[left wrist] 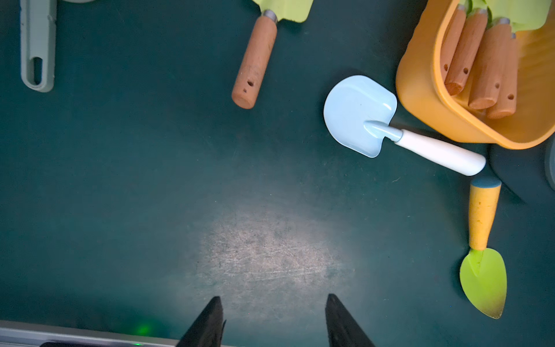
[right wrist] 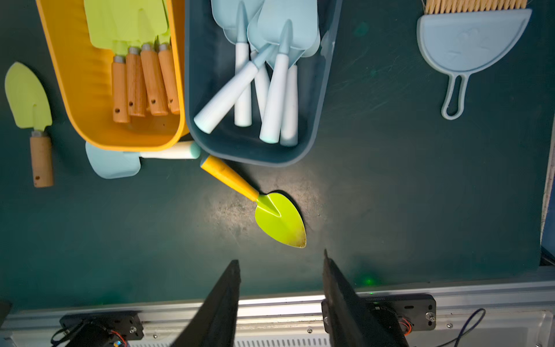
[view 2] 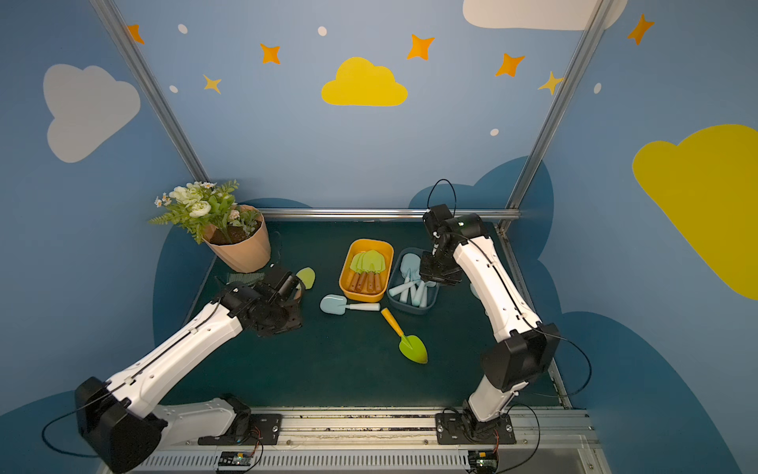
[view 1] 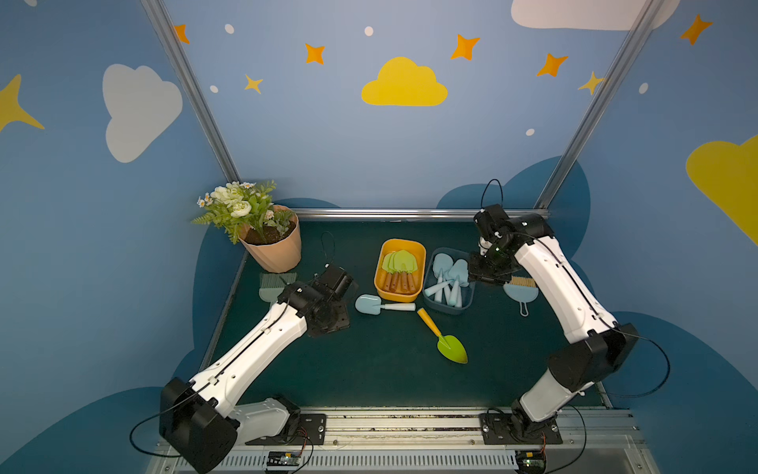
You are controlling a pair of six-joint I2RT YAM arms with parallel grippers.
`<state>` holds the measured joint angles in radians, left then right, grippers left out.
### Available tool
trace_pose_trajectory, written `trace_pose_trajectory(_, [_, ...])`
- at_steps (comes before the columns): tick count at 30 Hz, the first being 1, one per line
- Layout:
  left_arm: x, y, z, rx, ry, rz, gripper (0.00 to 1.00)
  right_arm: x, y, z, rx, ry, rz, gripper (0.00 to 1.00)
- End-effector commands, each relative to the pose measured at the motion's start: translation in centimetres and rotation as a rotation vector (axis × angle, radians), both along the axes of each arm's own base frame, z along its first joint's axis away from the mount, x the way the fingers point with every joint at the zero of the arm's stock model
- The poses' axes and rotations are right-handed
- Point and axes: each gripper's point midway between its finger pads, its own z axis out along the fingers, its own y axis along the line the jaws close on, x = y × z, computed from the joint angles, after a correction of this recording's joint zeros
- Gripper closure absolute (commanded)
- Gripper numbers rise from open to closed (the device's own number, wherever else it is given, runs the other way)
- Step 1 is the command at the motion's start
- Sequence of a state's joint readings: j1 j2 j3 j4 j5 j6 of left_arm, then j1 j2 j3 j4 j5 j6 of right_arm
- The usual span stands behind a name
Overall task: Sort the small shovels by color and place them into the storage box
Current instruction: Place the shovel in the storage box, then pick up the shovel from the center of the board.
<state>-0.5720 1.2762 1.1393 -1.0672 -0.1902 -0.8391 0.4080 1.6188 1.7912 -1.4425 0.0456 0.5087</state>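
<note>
Both my grippers open and empty, three shovels loose on the mat.

Nearest me, the orange-handled green shovel [view 1: 445, 338] lies on the green mat [view 1: 369, 381], its handle end just beside the dark blue box [view 1: 447, 308]. Behind it the loose light blue shovel [view 1: 379, 305] lies flat against the front of the yellow box [view 1: 397, 294]. My left gripper [left wrist: 273, 297] hovers over bare mat, fingers spread, holding nothing; a wood-handled green shovel [view 2: 307, 277] lies beside that wrist. My right gripper [right wrist: 280, 257], jaws apart and empty, hangs by the dark blue box's right side. Green shovels [view 1: 400, 266] fill the yellow box, blue shovels [view 1: 447, 279] the dark one. Farthest back stands the flower pot [view 1: 275, 250].
</note>
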Motion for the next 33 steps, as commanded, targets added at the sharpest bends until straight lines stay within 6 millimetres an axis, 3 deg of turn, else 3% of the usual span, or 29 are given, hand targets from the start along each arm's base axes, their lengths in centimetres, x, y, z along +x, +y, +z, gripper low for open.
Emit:
trace_pose_trajectory(1, [0.5,-1.4,0.5,0.0,-0.005,0.041,0.53,-3.1,-1.0,-0.4,-0.036,0.038,0.031,0.54])
trace_pose_trajectory(7, [1.2,-4.0,0.1,0.016,0.009,0.044,0.53,-6.6,-2.3,-0.5,-0.016,0.022,0.056,0.54])
trace_pose_trajectory(12, [2.4,-4.3,-0.4,0.061,0.015,0.051,0.52,-8.2,-2.3,-0.5,0.033,0.003,0.063,0.54])
trace_pose_trajectory(18, [5.0,-1.6,-0.9,0.2,0.096,0.039,0.5,-8.5,-2.9,-0.4,0.034,-0.051,0.039,0.53])
trace_pose_trajectory(25, [8.9,1.5,-1.3,0.311,0.129,-0.183,0.46,-7.9,-3.5,0.0,0.036,-0.155,0.053,0.52])
trace_pose_trajectory(33, [10.2,3.2,-5.3,0.19,0.206,-0.294,0.46,-7.4,-3.2,-0.7,0.048,-0.141,0.059,0.52])
